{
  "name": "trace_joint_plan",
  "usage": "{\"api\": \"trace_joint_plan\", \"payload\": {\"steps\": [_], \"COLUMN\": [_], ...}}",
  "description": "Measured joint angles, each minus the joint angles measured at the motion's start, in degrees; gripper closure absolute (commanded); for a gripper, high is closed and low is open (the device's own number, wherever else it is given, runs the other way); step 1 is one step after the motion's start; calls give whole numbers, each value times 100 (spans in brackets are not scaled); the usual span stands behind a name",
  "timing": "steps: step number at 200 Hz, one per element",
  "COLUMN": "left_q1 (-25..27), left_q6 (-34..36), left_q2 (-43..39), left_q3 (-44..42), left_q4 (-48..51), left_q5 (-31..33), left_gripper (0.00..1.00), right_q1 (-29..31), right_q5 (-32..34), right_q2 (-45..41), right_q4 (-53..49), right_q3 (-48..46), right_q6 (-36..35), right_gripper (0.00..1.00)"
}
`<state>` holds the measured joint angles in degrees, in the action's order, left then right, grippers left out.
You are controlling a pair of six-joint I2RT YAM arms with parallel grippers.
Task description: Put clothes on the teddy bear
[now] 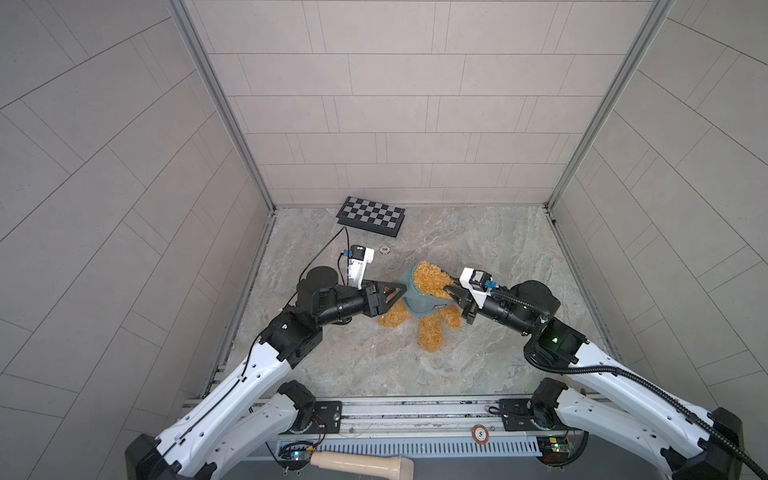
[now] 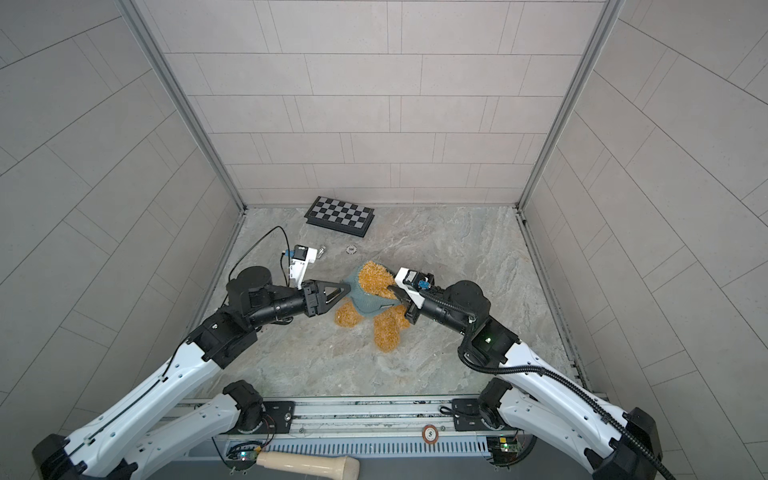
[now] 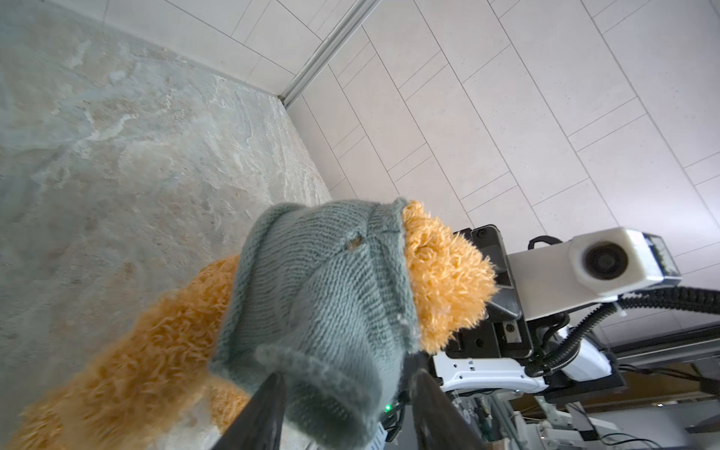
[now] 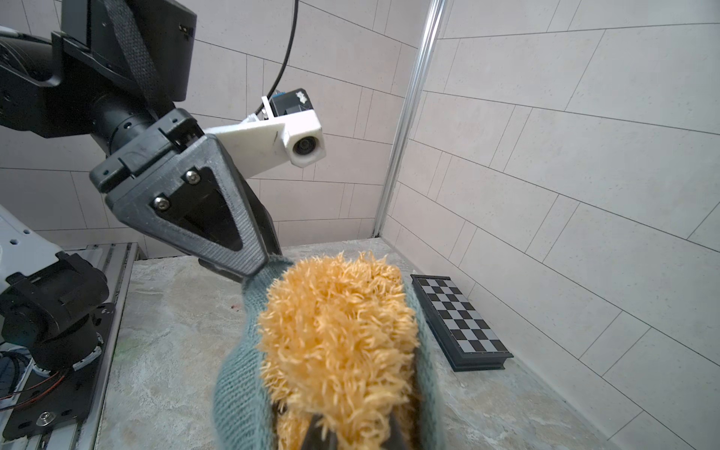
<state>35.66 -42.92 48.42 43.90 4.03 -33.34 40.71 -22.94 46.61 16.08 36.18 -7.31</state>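
Plush and wool meet mid-table in both top views. The golden-brown shaggy plush teddy bear [image 1: 432,332] sits on the grey marbled stone table [image 1: 498,257] between the arms, with a grey-green knitted sweater [image 1: 415,299] over its trunk and the back of its head. The left gripper [image 1: 400,289] meets the knit from one side and the right gripper [image 1: 448,289] digs into the fur from the other. This is probably so that one steadies the toy while the other works the garment. By the back wall lies a black-and-grey checkered folding chess case [image 1: 372,216], closed, so its contents cannot be seen. A small round chip [image 1: 385,249] lies near it.

In the left wrist view the left gripper [image 3: 348,374] has its jaws apart on either side of a fold of the sweater [image 3: 311,292]. A gap shows beside one finger, so the wool looks straddled rather than pinched. The garment holds the teddy bear [image 3: 444,272] like a sack, with fur spilling from its opening.

In the right wrist view the right gripper [image 4: 352,424] is clamped on the teddy bear [image 4: 335,331], apparently to anchor it inside the sweater [image 4: 233,374]. The dressing looks partway done: the legs are bare, and I cannot tell whether the arms are in the sleeves.
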Motion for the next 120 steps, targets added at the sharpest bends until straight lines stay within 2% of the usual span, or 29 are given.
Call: {"api": "trace_joint_plan", "payload": {"steps": [30,43,87,120], "left_q1": [83,85,-15,-315], "left_q6": [-11,-24,-13,-111], "left_q2": [83,59,-125,-168], "left_q3": [2,2,-35,-597], "left_q4": [-46,-44,197,7], "left_q5": [63,131,442,350], "left_gripper": [90,100,100,100], "right_q1": [0,0,2,20], "right_q5": [2,4,127,192], "right_q2": [0,0,-151,-323], "right_q4": [11,24,151,103], "right_q3": [-4,-9,-186,-372], "right_q6": [0,0,2,2], "right_gripper": [100,100,100,100]}}
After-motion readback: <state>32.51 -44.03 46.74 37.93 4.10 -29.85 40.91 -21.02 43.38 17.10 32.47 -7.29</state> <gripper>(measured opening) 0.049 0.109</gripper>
